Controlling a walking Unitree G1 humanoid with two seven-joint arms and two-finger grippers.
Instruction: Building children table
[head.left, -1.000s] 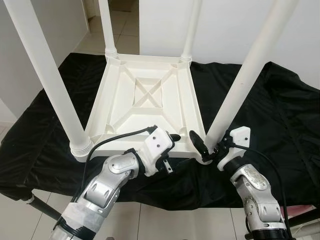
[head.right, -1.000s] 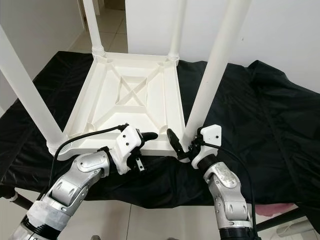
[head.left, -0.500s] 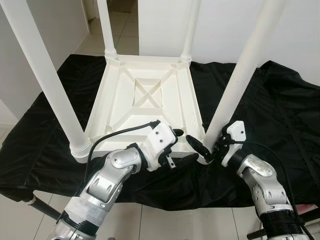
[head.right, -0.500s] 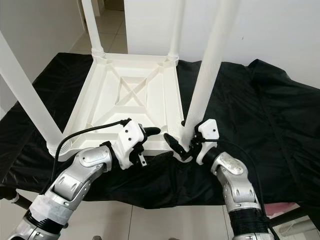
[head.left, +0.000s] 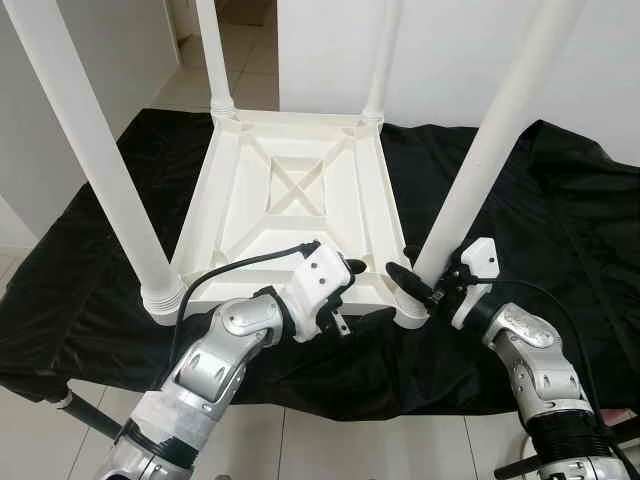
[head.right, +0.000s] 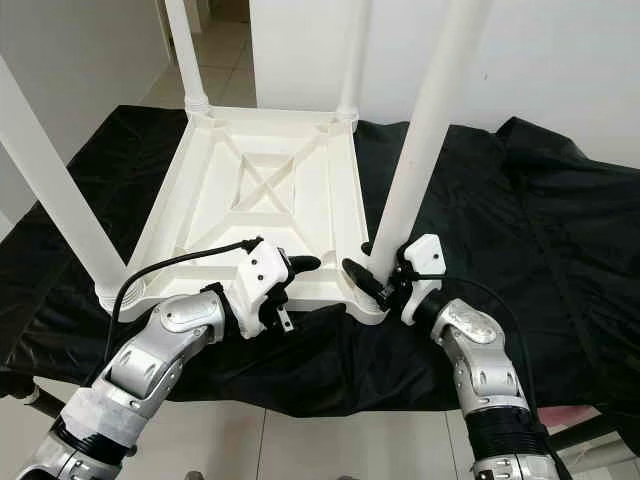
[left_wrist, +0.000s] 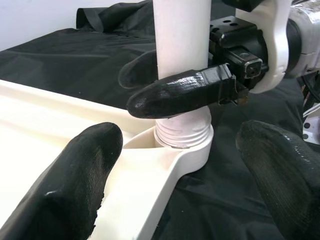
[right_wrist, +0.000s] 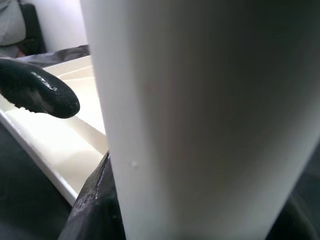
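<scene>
The white children's table (head.left: 300, 190) lies upside down on a black cloth, its four white legs standing up. My right gripper (head.left: 412, 270) is around the near right leg (head.left: 470, 180) just above its corner socket (left_wrist: 192, 150), with one finger (left_wrist: 175, 92) in front of the leg and the other behind it. My left gripper (head.left: 350, 295) is open at the table's near rim, beside that corner. Its fingers (left_wrist: 65, 180) stand wide apart, one over the rim and one over the cloth. In the right wrist view the leg (right_wrist: 200, 115) is very close.
The black cloth (head.left: 560, 220) covers a low stand with floor tiles (head.left: 330, 440) below its near edge. White walls (head.left: 440, 50) stand behind, and a doorway opens at the far left. The near left leg (head.left: 100, 170) rises close to my left arm.
My left gripper stayed at the table's near rim. My right gripper turned a little at the leg base, and the leg's tilt changed slightly.
</scene>
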